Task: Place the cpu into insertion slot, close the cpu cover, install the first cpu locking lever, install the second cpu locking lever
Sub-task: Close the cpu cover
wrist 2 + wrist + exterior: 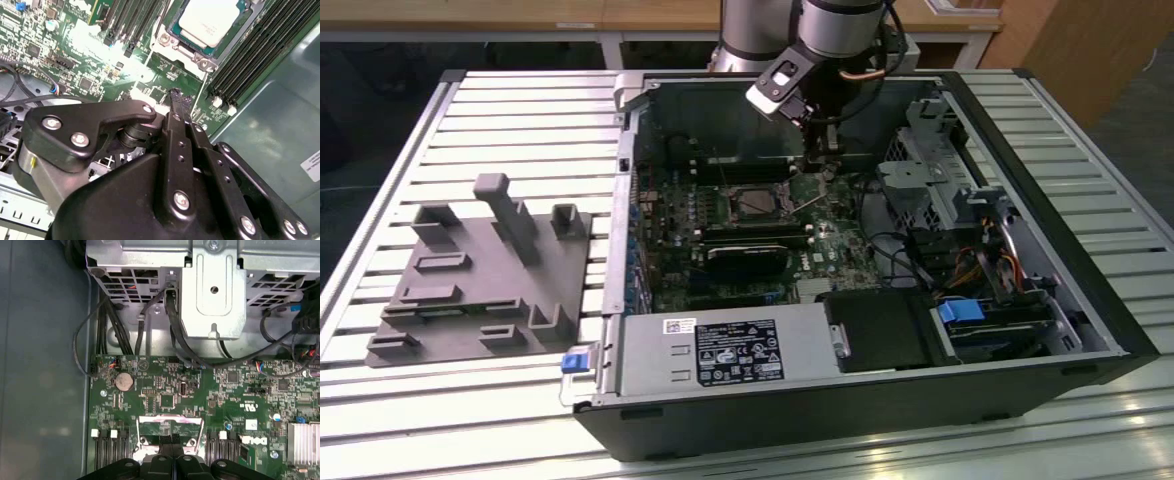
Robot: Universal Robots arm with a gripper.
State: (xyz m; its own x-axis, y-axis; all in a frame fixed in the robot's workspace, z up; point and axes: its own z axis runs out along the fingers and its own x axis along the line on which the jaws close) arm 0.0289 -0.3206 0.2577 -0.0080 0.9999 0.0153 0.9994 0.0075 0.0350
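The cpu (207,20) lies flat in the insertion slot (754,205), pale metal top up. The cpu cover (189,51) is open, its silvery frame clear of the chip's edges. My gripper (823,165) hangs inside the open computer case, just off the slot's corner on the exterior view's right and a little above the green board. In both wrist views its black fingers (178,107) are pressed together with nothing between them. The cover's thin metal frame stands up beside the fingertips. The slot's metal rim (170,420) shows just beyond the gripper (172,441).
Long black memory slots (250,55) flank the socket. A black heatsink block (747,255) sits in front of it. A silver drive cage (212,290) and black cables (107,325) stand on the gripper's other side. A grey fixture (480,270) sits on the slatted table.
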